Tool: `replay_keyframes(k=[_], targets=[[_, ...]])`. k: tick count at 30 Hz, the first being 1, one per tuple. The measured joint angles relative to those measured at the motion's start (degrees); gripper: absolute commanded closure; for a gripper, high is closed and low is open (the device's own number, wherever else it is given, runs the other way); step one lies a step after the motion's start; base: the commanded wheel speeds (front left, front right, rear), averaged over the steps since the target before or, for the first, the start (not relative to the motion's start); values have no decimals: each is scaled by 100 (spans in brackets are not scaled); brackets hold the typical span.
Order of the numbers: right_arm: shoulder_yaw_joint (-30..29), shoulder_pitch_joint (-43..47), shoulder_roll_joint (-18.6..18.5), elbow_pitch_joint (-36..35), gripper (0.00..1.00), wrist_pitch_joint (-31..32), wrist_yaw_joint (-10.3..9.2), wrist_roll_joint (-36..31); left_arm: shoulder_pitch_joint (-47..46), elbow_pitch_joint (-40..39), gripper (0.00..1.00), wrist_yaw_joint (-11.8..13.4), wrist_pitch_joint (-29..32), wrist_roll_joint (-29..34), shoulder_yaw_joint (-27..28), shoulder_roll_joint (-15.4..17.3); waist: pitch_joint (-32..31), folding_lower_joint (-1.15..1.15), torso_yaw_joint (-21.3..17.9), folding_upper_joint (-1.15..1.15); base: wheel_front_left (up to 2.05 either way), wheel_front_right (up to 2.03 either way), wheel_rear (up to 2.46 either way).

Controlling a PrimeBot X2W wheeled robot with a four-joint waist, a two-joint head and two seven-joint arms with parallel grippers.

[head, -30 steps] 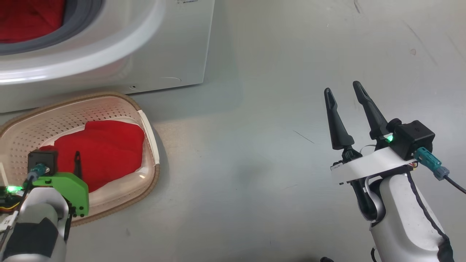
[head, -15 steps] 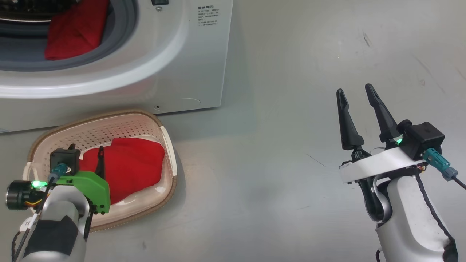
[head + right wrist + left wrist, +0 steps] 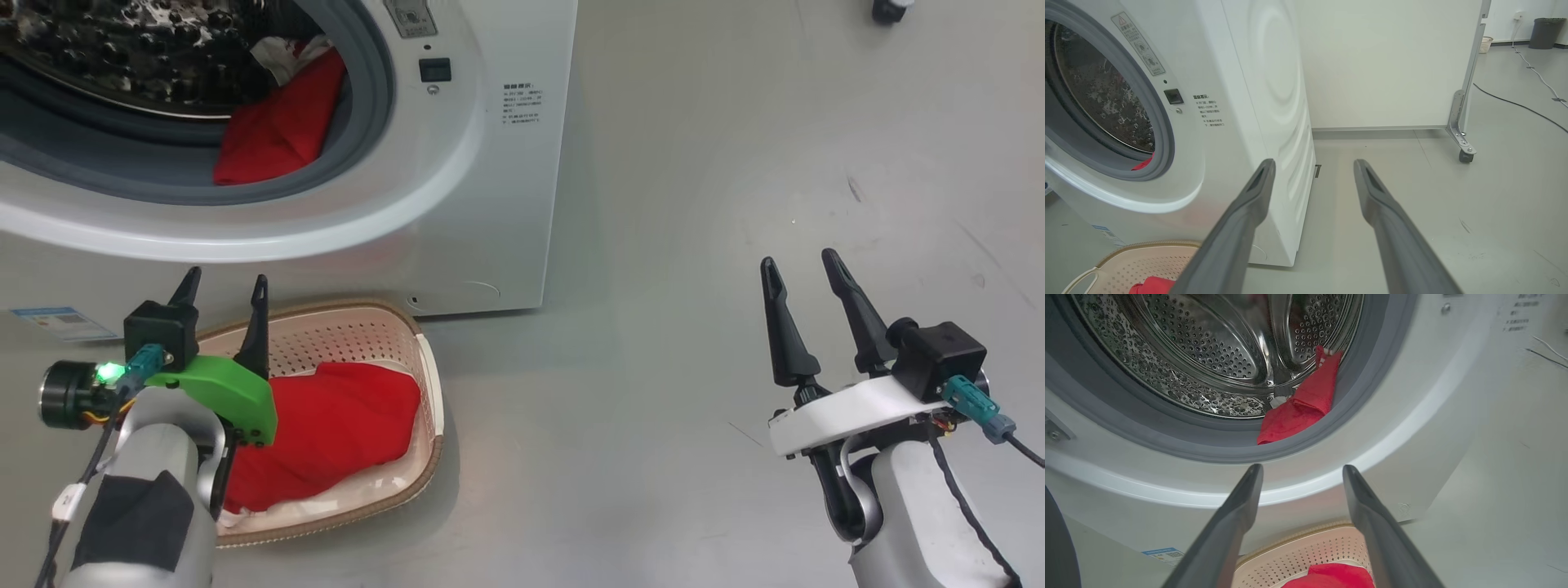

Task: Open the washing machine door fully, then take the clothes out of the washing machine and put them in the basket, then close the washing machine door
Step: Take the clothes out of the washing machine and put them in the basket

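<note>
The washing machine (image 3: 490,163) stands with its round opening uncovered; only the dark edge of the washing machine door is in view, at the lower left of the left wrist view. One piece of the clothes (image 3: 277,131), red, lies at the drum's lower right edge against the grey seal, also visible as red cloth (image 3: 1300,412) in the left wrist view. Another red piece (image 3: 343,425) lies in the basket (image 3: 359,335) on the floor before the machine. My left gripper (image 3: 222,294) is open and holds nothing, above the basket's far rim, pointing at the machine front. My right gripper (image 3: 804,269) is open over the floor to the right, holding nothing.
A blue sticker (image 3: 61,322) is on the machine's lower front. To the machine's right stands a white panel on a castor (image 3: 1464,155). A cable (image 3: 1515,104) runs across the grey floor towards a dark bin (image 3: 1541,32).
The head camera has tilted up, bringing the drum into view. My left gripper has risen from over the red cloth in the basket to above its far rim. The right gripper has risen slightly.
</note>
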Motion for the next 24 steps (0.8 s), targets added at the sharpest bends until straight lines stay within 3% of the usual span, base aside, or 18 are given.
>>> replay_keyframes(k=[19, 24], targets=[[44, 478, -1, 86, 0, 0, 19, -7, 1252, -1513, 0, -42, 0, -63, 218, -89, -904, 0, 250, 0, 0, 0, 0], [47, 536, -1, 49, 0, 0, 47, -7, 1549, -1841, 0, -22, 0, -252, 414, -248, -962, 0, 239, 0, 0, 0, 0]])
